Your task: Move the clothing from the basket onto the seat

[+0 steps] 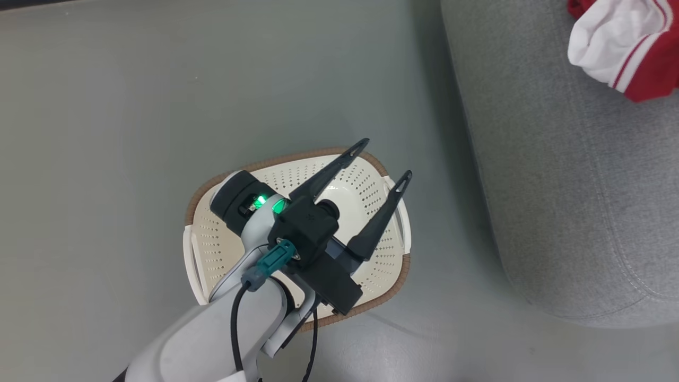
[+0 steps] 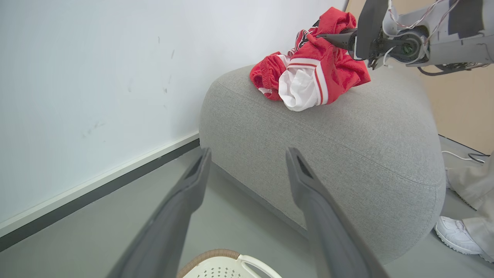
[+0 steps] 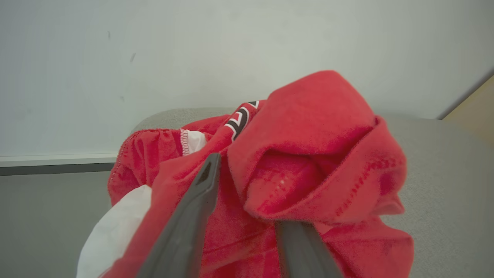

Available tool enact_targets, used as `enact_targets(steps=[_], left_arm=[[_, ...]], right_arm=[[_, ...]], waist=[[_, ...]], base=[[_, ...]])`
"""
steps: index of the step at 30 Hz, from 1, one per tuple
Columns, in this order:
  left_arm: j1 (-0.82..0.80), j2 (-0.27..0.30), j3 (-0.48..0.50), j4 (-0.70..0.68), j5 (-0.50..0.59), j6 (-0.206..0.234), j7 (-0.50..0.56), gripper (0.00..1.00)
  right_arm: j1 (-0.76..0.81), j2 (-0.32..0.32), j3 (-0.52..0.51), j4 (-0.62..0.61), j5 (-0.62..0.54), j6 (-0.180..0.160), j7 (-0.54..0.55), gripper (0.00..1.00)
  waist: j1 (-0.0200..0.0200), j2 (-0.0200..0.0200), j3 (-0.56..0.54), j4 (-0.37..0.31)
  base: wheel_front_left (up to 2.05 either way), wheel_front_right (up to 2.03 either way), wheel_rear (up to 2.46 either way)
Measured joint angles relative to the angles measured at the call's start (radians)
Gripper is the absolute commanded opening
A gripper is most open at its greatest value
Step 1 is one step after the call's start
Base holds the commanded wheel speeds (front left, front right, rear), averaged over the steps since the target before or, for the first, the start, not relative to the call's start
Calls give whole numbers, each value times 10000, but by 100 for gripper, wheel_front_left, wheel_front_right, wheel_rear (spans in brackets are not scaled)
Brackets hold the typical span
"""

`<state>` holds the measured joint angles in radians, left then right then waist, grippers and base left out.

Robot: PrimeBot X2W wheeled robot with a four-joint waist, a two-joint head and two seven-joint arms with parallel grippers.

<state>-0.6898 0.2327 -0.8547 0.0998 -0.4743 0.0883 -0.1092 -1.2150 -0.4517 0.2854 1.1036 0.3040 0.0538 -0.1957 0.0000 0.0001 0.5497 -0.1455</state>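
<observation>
Left claw (image 1: 385,158): open wide, both dark fingers spread, nothing between them. It hangs above the basket, tips pointing far-right toward the seat.
Right claw (image 3: 247,193): at the clothing on top of the seat. Fingers stand part-way apart w/ red cloth between and over them. One fingertip is hidden under a fold, so cannot tell whether the cloth is pinched or lies loose.
Clothing (image 2: 320,65): crumpled heap, red w/ a white panel, thin red-white stripes and a bit of dark trim. It lies on the seat's top, at the far right in head view.
Basket (image 1: 223,249): cream, perforated, w/ brown rim and side handles. On the floor, left of the seat and apart from it, partly covered by the left arm (image 1: 212,329).
Seat (image 1: 557,185): big, grey, upholstered, w/ rounded edge and stitched seam. Right side of head view.
Floor (image 1: 106,132): smooth grey-green.
Wall (image 2: 96,77): white, a few scuff marks, dark strip at its foot. Behind the seat in left wrist view.
Person's shoe (image 2: 455,235): white, w/ pale trouser leg above it. On the floor just beside the seat, right edge of left wrist view.
</observation>
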Motion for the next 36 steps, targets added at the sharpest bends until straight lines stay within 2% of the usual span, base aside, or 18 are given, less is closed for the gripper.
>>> enact_targets(steps=[13, 22, 29, 36], left_arm=[[384, 75, 144, 593, -240, 8, -439, 100], [851, -142, 140, 926, -460, 8, -732, 100], [1112, -416, 314, 1358, -846, 10, -955, 100], [1546, -468, 690, 1749, -965, 98, -1131, 100]], right_arm=[[1459, 779, 523, -29, -257, 267, -523, 100], [2504, 807, 652, -539, -380, 318, -537, 100], [3074, 731, 681, -1687, -430, 360, -539, 100], [4166, 798, 702, -2694, -426, 431, -541, 100]], waist=[[-1, 0, -924, -656], [-1, -1, -1784, -1043], [-1, -2, -2604, -1174], [-2, -2, -3420, -909]], base=[[0, 0, 0], [0, 0, 0], [0, 0, 0], [0, 0, 0]])
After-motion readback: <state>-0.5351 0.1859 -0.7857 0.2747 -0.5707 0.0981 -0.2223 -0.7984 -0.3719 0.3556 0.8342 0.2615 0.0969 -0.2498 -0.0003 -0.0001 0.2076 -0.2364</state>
